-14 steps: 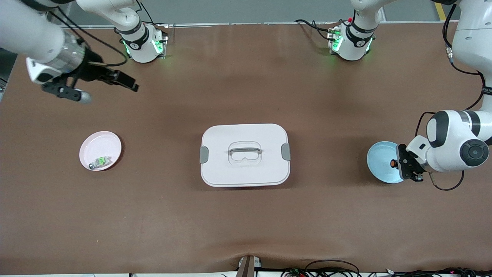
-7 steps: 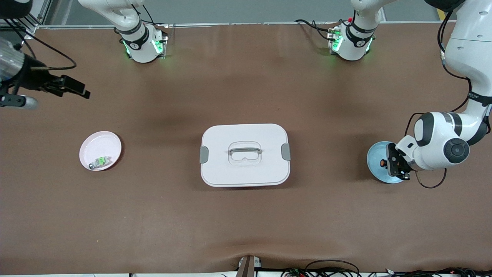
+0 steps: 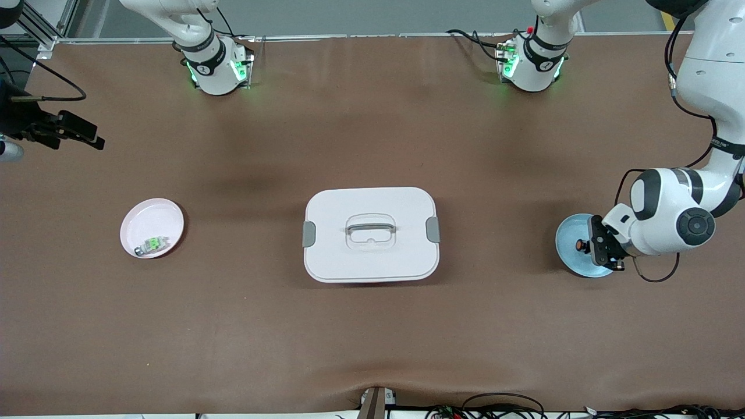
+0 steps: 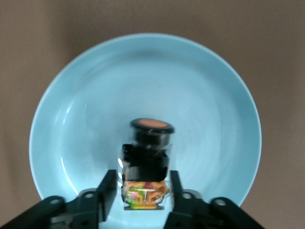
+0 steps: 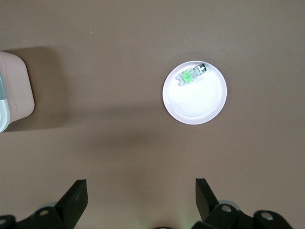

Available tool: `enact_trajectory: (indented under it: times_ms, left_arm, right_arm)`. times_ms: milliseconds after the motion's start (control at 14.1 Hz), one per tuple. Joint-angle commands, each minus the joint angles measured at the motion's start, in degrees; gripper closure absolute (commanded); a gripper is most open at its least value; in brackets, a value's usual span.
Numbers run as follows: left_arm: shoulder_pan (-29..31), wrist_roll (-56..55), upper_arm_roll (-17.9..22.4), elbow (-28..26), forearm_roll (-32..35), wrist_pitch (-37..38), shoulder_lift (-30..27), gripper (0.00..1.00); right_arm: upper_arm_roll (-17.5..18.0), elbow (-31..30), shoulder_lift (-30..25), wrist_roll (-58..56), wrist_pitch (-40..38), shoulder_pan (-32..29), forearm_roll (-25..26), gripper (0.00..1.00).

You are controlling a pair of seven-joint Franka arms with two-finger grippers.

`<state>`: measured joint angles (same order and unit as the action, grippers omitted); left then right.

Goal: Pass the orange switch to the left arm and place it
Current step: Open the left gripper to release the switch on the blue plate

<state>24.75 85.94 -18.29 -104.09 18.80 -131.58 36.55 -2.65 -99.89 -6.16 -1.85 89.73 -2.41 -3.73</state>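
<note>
Left wrist view shows you the left gripper opening around the orange switch over the blue plate; its label is unreadable. The right gripper, partly cut off, hangs spread, moving away, well apart from the box
</note>
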Motion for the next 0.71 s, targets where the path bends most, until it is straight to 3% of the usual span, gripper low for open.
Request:
enact_trajectory:
  times_ms: [0,354,637]
  left_arm:
    - [1.0,-3.0,-0.6,-1.2,0.3,0.1,-2.7,0.0]
    - [1.0,-12.7,-2.0,-0.4,-2.0,5.3,-8.0,0.0]
    - [0.7,-31.7,-2.1,1.2,-9.0,14.2,-13.8,0.0]
  right_arm:
    - [1.2,2.6,-0.6,-1.1,-0.9,-1.3,2.2,0.0]
    - [1.2,6.9,0.3,-0.3,-0.9,-1.8,2.4,0.0]
    - [1.2,8.0,0.3,-0.4,-0.9,-2.3,2.3,0.0]
